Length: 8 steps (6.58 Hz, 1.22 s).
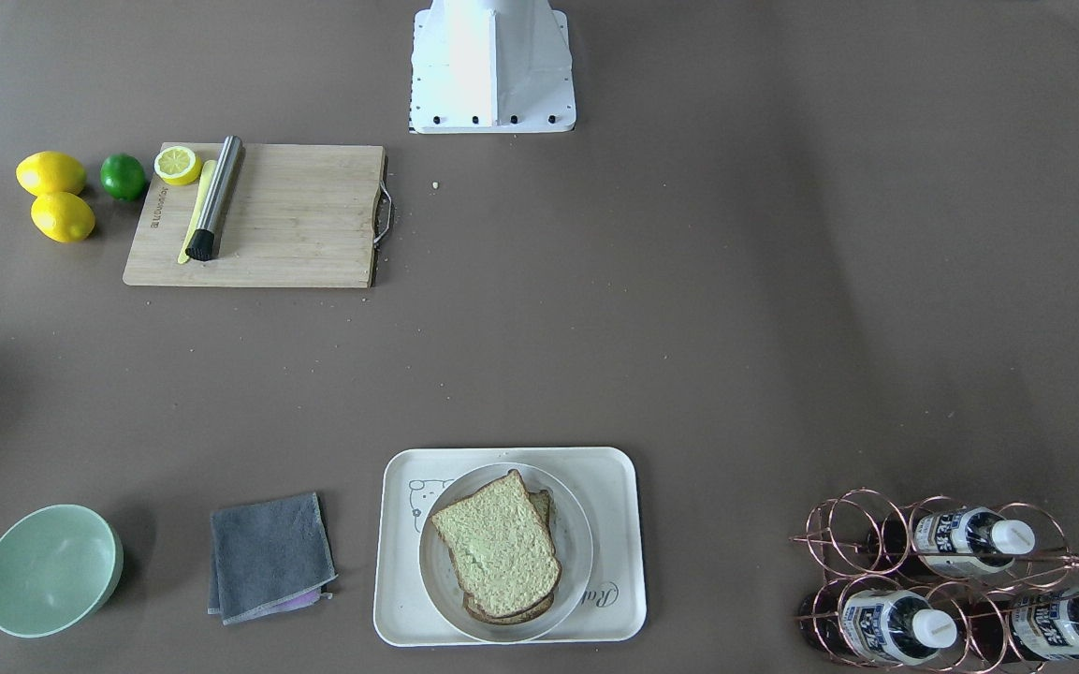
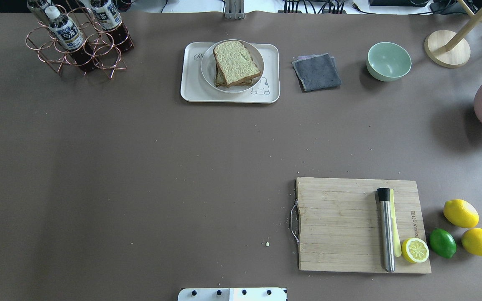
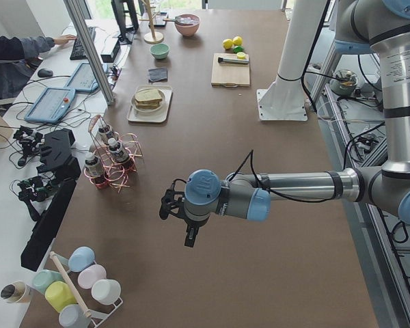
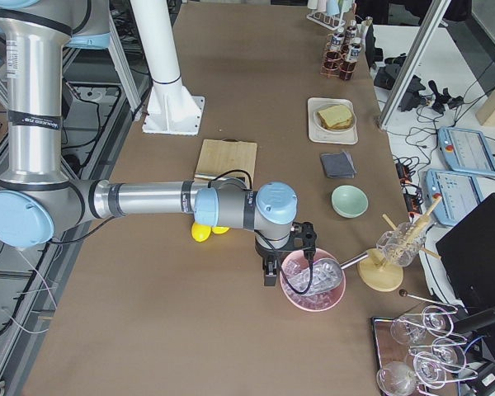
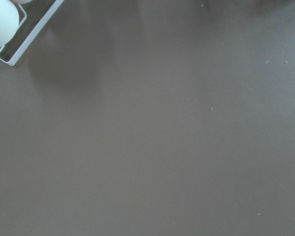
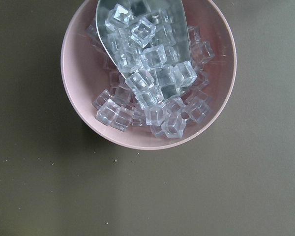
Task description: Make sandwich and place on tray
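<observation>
Seeing the sandwich (image 1: 500, 548) lying on the round white plate (image 1: 576, 538), inside the tray (image 1: 616, 487). Finding the left gripper (image 3: 190, 234) hanging over the bare tabletop (image 1: 689, 328), well away from the tray, beyond the bottle rack (image 3: 113, 164). Finding the right gripper (image 4: 269, 274) hanging well away from the tray on the opposite side, just beside a pink bowl (image 6: 221, 98) of ice cubes. Finding the jaws of both standing wide apart, and not gripping anything.

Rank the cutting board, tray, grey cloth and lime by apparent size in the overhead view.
cutting board
tray
grey cloth
lime
The board is nearer the camera, which may flatter it.
</observation>
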Each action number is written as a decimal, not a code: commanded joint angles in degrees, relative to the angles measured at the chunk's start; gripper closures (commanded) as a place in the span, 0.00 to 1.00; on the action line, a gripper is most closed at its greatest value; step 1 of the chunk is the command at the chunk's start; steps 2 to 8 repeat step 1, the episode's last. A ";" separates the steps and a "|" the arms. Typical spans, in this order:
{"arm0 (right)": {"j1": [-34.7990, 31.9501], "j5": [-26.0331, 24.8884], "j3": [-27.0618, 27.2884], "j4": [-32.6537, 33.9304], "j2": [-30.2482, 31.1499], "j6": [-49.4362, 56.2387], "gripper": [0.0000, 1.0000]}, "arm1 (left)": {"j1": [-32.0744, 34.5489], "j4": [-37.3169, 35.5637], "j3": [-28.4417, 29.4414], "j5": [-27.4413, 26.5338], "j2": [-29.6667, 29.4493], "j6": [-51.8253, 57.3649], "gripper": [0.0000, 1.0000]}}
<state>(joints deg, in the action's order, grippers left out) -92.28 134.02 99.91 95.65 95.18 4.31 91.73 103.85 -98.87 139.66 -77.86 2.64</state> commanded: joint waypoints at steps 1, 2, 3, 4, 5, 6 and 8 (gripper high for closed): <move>-0.27 0.10 -0.33 -0.03 0.36 0.09 0.00 | -0.32 -0.66 -0.09 0.53 0.08 -0.09 0.03; -0.27 0.10 -0.33 -0.03 0.36 0.09 0.00 | -0.32 -0.66 -0.09 0.53 0.08 -0.09 0.03; -0.27 0.10 -0.33 -0.03 0.36 0.09 0.00 | -0.32 -0.66 -0.09 0.53 0.08 -0.09 0.03; -0.27 0.10 -0.33 -0.03 0.36 0.09 0.00 | -0.32 -0.66 -0.09 0.53 0.08 -0.09 0.03; -0.27 0.10 -0.33 -0.03 0.36 0.09 0.00 | -0.32 -0.66 -0.09 0.53 0.08 -0.09 0.03; -0.27 0.10 -0.33 -0.03 0.36 0.09 0.00 | -0.32 -0.66 -0.09 0.53 0.08 -0.09 0.03; -0.27 0.10 -0.33 -0.03 0.36 0.09 0.00 | -0.32 -0.66 -0.09 0.53 0.08 -0.09 0.03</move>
